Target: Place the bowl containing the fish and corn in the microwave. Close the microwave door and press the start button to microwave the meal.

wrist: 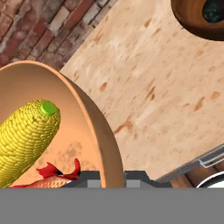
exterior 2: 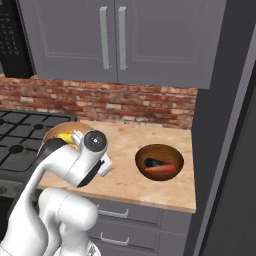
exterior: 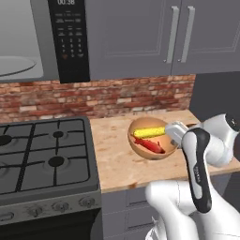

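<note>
The orange-tan bowl point(exterior: 152, 140) hangs tilted just above the wooden counter point(exterior: 117, 159), right of the stove. In it lie the yellow corn point(exterior: 149, 132) and the red fish point(exterior: 150, 145). My gripper point(exterior: 173, 133) is shut on the bowl's right rim. In the hand view the rim point(wrist: 103, 144) runs down between the two fingertips of the gripper point(wrist: 111, 180), with the corn point(wrist: 26, 135) and the fish's tail point(wrist: 57, 171) inside. The microwave point(exterior: 28, 42) sits up at the left with its cavity open, showing the glass turntable point(exterior: 14, 65) and black keypad point(exterior: 68, 42). The microwave door is out of view.
A gas stove point(exterior: 42, 154) lies left of the counter. A second, darker bowl point(exterior 2: 159, 162) with red food stands on the counter's right part, near a tall dark panel point(exterior 2: 225, 125). Grey cabinets point(exterior: 178, 33) hang above a brick wall point(exterior: 117, 96).
</note>
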### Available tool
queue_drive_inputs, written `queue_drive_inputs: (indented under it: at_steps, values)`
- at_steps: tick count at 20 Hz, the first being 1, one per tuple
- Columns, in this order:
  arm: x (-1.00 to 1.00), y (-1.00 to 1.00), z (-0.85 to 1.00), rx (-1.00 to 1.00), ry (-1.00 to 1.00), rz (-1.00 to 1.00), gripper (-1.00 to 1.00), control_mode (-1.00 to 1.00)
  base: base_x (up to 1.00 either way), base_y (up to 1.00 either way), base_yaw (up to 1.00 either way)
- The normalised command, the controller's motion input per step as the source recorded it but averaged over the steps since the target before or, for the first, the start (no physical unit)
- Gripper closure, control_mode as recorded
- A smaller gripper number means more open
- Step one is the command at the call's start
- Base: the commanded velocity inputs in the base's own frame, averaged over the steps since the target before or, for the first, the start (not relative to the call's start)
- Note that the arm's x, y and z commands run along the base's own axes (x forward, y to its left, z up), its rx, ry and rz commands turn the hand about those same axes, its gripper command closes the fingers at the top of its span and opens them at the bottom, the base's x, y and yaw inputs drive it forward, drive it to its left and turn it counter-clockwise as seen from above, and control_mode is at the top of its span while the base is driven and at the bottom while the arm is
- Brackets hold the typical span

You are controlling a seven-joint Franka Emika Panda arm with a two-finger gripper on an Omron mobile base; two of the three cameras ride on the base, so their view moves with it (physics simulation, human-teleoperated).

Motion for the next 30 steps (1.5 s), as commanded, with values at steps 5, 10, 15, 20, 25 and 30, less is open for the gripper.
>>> queue_drive_inputs:
  at_steps: [5, 10, 15, 20, 25, 30]
  values:
    - [-0.49, -0.44, 0.70, 0.01, 0.00, -0.01, 1.00, -1.00, 0.00, 0.00, 0.00]
    - [-0.72, -0.02, 0.45, -0.02, 0.00, 0.00, 1.00, -1.00, 0.00, 0.00, 0.00]
    - [-0.22, 0.00, 0.17, -0.02, 0.00, -0.05, 1.00, -1.00, 0.00, 0.00, 0.00]
    - [0.03, 0.03, 0.00, 0.00, 0.00, -0.02, 1.00, 1.00, -0.02, 0.00, 0.00]
    - [0.00, 0.00, 0.00, 0.00, 0.00, 0.00, 1.00, 1.00, -0.76, 0.01, 0.10]
    - [0.00, 0.00, 0.00, 0.00, 0.00, 0.00, 1.00, 1.00, -0.69, 0.37, 0.24]
